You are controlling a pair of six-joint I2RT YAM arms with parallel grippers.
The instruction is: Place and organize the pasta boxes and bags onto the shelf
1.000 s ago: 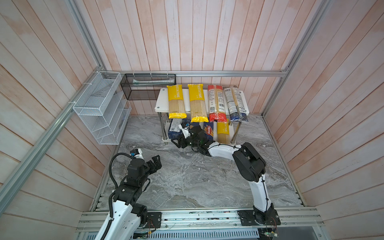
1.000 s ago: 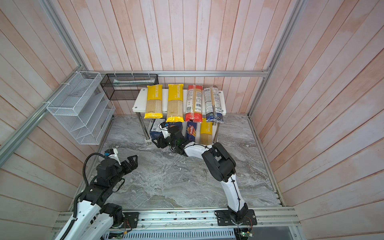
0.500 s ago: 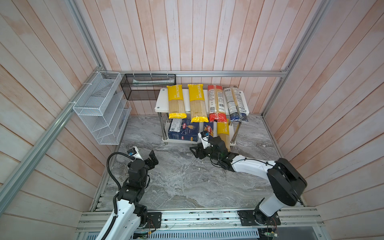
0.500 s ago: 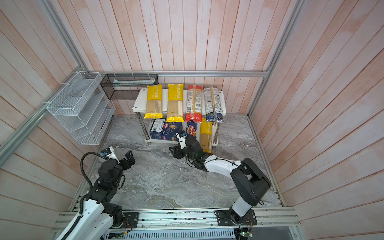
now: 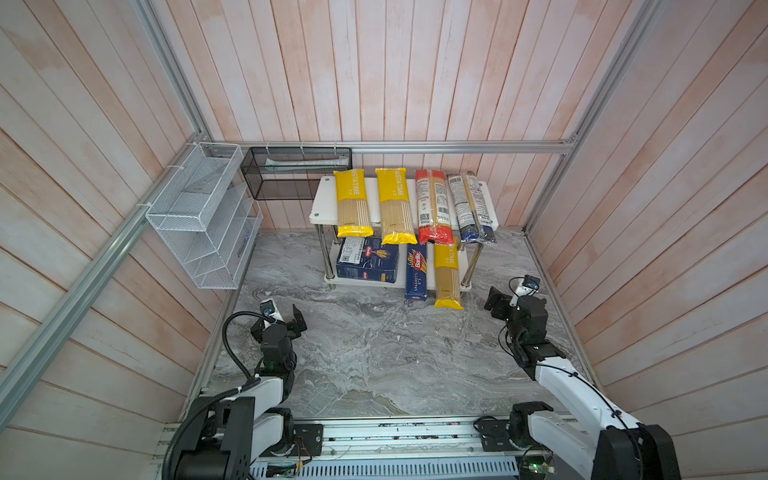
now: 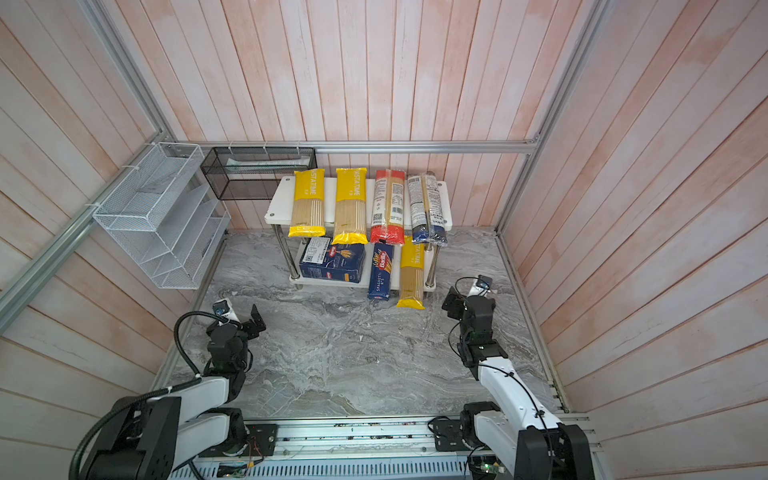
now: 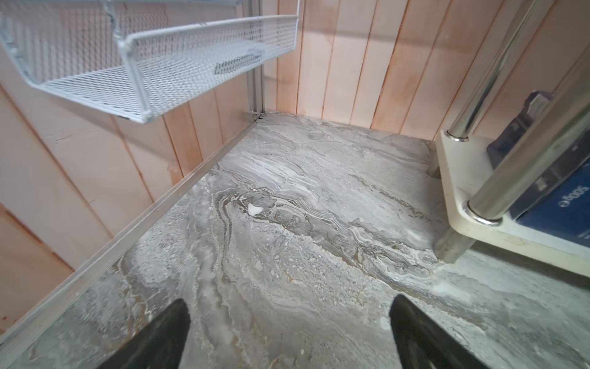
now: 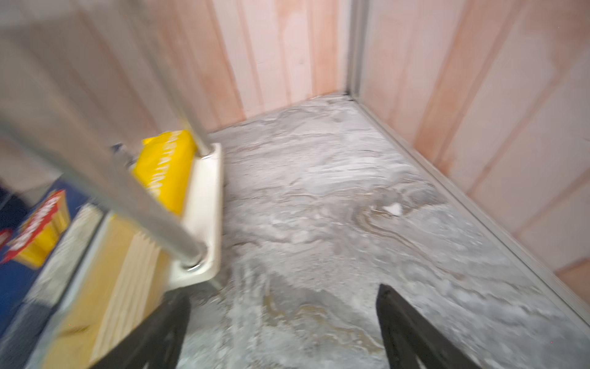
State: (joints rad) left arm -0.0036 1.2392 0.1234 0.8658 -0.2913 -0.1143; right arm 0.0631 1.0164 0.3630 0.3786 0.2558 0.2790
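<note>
**A:** Where does the pasta lie?
**B:** On the shelf. Top board: two yellow bags, red-ended bag, blue-ended bag. Lower board: wide box, narrow box, third yellow bag, the last two overhanging.
**A:** And the fingers?
**B:** Left fingers apart, right fingers apart, both empty above the surface.

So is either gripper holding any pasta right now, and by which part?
Nothing is held. The left gripper and the right gripper are both open and empty.
</note>
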